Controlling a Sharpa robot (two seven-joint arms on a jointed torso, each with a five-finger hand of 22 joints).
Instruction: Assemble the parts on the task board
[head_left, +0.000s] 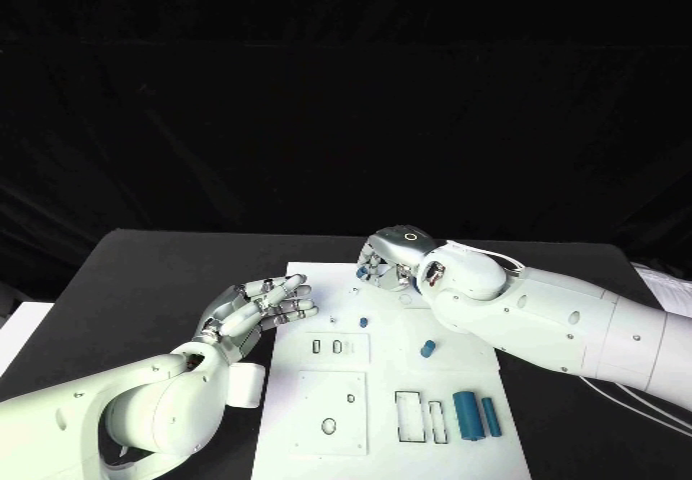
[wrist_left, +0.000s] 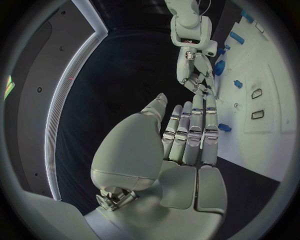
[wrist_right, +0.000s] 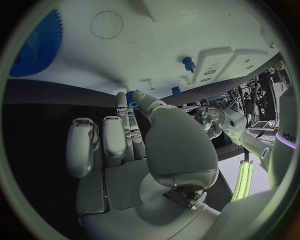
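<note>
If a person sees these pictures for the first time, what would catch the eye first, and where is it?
First, the two silver many-fingered hands above the white rectangular task board: the right hand at its far edge, pinching a small blue part, and the left hand at its left edge, fingers spread and holding nothing. Next, the two long blue cylinders lying side by side near the board's near right corner.
</note>
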